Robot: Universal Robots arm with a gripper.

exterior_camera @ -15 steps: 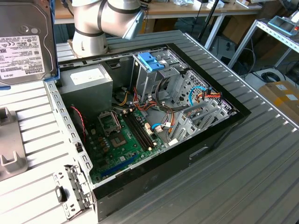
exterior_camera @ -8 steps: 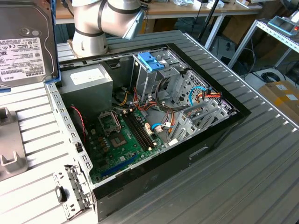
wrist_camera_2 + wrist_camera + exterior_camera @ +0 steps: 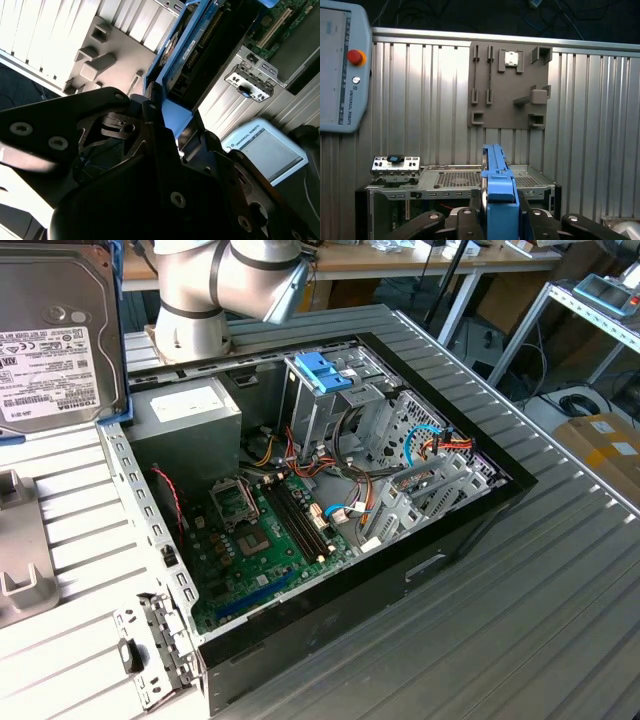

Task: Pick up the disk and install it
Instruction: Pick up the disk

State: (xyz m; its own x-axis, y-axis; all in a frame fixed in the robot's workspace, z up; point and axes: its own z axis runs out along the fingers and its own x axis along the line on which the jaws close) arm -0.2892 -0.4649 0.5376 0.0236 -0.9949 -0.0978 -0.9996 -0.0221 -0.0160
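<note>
A ribbed metal bench carries an open computer case; beside its edge the gripper, closed on the disk by its blue side rails, holds it aloft: stiff, dense, likely shock-fragile, so the rails suit gripping.

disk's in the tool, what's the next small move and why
Likely carry the disk across toward the drive cage: the tool is shut on its blue rail, and it hangs at the exterior view's left, not in the cage.
</note>
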